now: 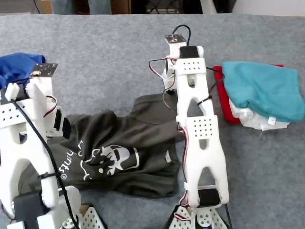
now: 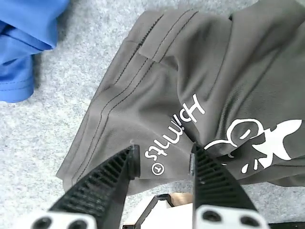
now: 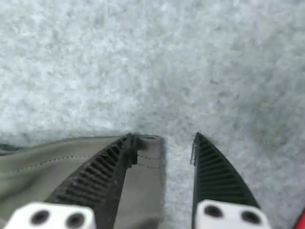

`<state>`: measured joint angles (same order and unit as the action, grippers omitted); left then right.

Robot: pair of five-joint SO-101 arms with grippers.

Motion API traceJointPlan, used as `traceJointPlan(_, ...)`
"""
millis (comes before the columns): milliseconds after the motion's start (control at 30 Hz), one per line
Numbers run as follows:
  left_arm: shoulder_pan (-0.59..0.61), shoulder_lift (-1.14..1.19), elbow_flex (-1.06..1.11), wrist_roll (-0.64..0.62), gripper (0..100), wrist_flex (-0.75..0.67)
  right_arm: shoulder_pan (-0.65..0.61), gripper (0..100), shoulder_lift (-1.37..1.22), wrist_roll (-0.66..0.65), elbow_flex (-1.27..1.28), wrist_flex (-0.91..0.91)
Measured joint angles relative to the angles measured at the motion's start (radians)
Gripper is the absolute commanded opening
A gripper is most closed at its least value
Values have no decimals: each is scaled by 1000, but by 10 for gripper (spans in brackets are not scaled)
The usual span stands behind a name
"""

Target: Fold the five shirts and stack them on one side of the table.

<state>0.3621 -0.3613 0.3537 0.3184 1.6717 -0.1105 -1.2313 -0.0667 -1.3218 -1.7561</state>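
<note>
A dark olive shirt (image 1: 128,143) with a white print lies spread and rumpled in the middle of the grey table. My left gripper (image 2: 162,160) hangs open just above its printed part (image 2: 190,119), one finger on each side of the lettering. My right gripper (image 3: 164,150) is open at the shirt's far corner (image 3: 71,162), one finger (image 3: 102,176) over the cloth and the other over bare table. A blue shirt (image 1: 16,67) lies crumpled at the far left. On the right, a teal shirt (image 1: 262,88) tops a white one (image 1: 255,119) and a red one (image 1: 223,98).
The right arm (image 1: 198,133) stretches up the table between the olive shirt and the stack. The left arm (image 1: 26,143) covers the olive shirt's left edge. Grey carpet-like table (image 1: 109,52) spreads behind the shirts.
</note>
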Motion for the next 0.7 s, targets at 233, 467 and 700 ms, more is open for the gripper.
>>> traceJointPlan(233, 0, 3, -2, 0, 191, 2, -3, 198, -9, 0, -2, 0)
traceJointPlan(467, 0, 3, -2, 0, 191, 2, -3, 198, -25, 0, -2, 0)
traceJointPlan(700, 0, 3, -2, 0, 191, 2, -6, 121, -34, 37, 9, 0)
